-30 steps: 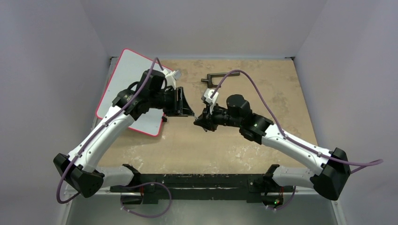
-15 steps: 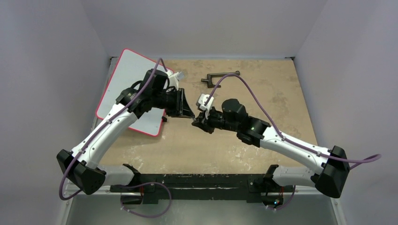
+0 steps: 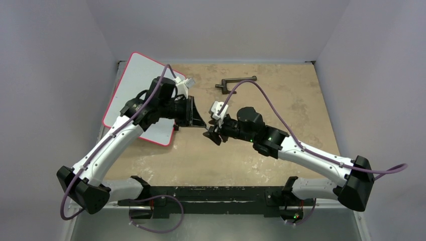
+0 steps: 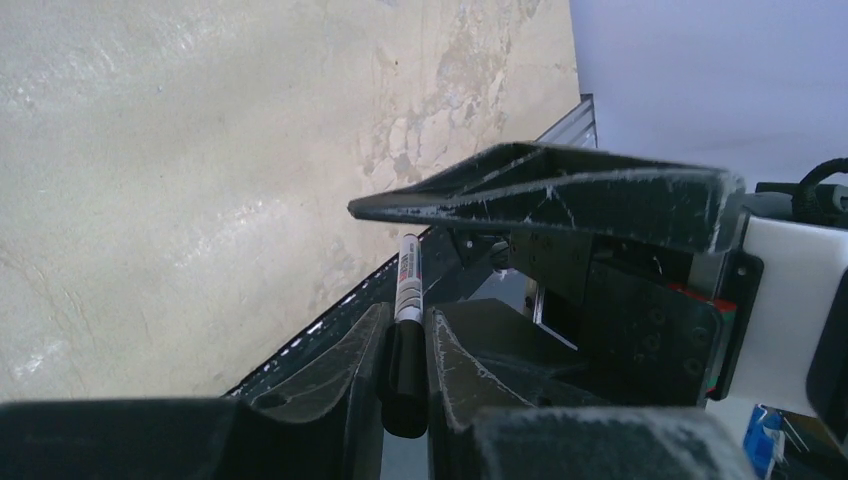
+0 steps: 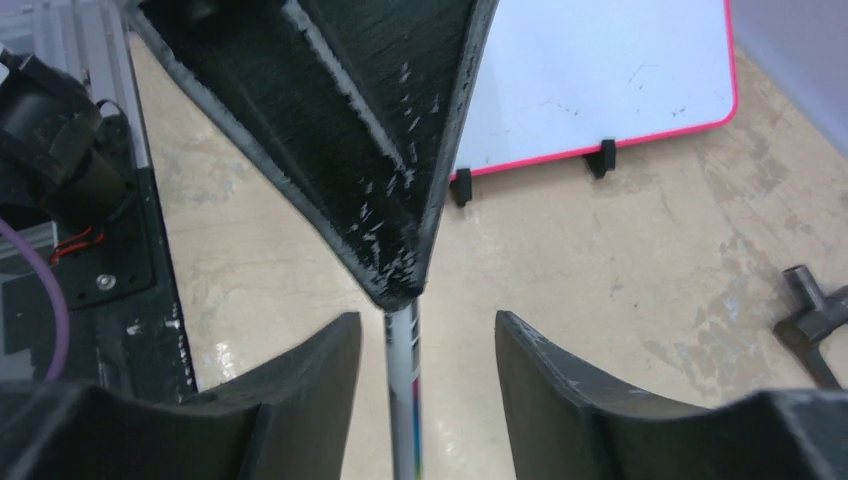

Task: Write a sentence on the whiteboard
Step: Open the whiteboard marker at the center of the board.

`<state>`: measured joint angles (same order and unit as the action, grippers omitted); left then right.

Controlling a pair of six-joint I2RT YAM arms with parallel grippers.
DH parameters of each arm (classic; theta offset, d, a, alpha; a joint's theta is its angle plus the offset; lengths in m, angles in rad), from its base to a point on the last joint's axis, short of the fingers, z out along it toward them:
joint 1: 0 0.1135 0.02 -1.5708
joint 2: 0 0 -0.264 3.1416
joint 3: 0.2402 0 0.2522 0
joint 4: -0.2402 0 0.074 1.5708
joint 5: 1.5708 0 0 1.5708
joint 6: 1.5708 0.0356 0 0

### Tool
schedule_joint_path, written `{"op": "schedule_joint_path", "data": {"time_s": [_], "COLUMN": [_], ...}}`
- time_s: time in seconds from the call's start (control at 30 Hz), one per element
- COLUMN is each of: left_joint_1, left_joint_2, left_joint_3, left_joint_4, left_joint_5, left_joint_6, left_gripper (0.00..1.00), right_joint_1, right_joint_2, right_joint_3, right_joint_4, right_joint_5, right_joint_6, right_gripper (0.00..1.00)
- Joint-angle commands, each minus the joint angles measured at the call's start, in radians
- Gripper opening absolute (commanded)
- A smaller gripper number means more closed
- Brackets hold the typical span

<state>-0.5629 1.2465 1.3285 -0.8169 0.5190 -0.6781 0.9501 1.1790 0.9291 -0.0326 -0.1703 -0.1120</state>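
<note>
Top external view shows the whiteboard (image 3: 131, 80) lying flat at the table's (image 3: 281, 100) far-left corner, its long axis running roughly near-to-far. The left gripper (image 4: 405, 315) pinches a marker (image 4: 408, 275) whose label print is too small to read, while the right gripper (image 5: 425, 322) is spread around it.
</note>
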Motion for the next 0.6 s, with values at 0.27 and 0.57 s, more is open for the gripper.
{"op": "schedule_joint_path", "data": {"time_s": [0.27,0.57], "left_joint_1": [0.093,0.159], "left_joint_2": [-0.196,-0.342], "left_joint_3": [-0.022,-0.109], "left_joint_4": [0.203,0.435], "left_joint_5": [-0.034,0.019], "left_joint_6": [-0.058,-0.063], "left_gripper": [0.00,0.00], "right_joint_1": [-0.107,-0.211], "right_joint_2": [-0.092,-0.062], "right_joint_3": [-0.040,-0.047], "right_joint_4": [0.262,0.501], "right_joint_5": [0.009,-0.217], "right_joint_6": [0.389,0.703], "right_gripper": [0.94,0.99]}}
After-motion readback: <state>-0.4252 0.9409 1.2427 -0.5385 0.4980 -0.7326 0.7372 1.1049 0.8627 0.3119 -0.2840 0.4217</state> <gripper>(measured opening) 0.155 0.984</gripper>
